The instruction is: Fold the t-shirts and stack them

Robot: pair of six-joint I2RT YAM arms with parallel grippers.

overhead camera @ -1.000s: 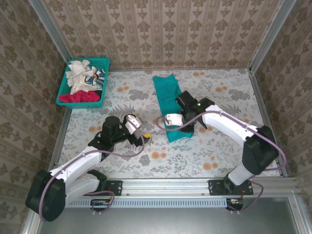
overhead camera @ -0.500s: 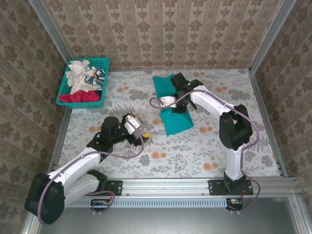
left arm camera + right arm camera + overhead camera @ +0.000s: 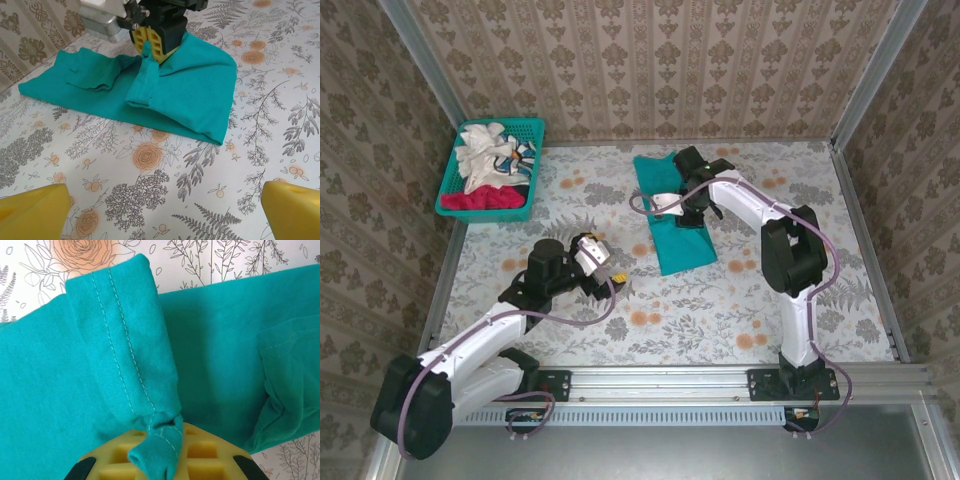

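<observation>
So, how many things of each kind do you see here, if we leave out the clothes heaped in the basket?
grippers: 2 (left gripper, right gripper)
teal t-shirt: 1
teal mesh basket: 1
total: 4

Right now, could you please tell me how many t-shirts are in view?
3: a teal t-shirt half-folded on the table, and a white t-shirt and a red t-shirt heaped in the teal basket; others may be hidden beneath them.
</observation>
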